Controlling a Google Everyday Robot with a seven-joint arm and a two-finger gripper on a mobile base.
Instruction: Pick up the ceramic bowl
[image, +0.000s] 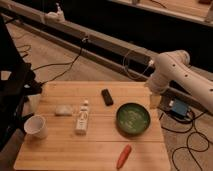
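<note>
The ceramic bowl (133, 118) is round, shallow and dark green with a paler mottled inside. It sits upright on the right part of the wooden table (55, 150). My white arm comes in from the right, bent at an elbow above the table's right edge. The gripper (155, 101) hangs below that elbow, just beyond the table's right edge, to the upper right of the bowl and apart from it.
On the table: a white cup (36, 126) at the left edge, a small pale block (63, 110), a white bottle lying down (82, 118), a black rectangular object (107, 96) and an orange carrot (123, 156) near the front. Cables and a blue box (179, 108) lie on the floor to the right.
</note>
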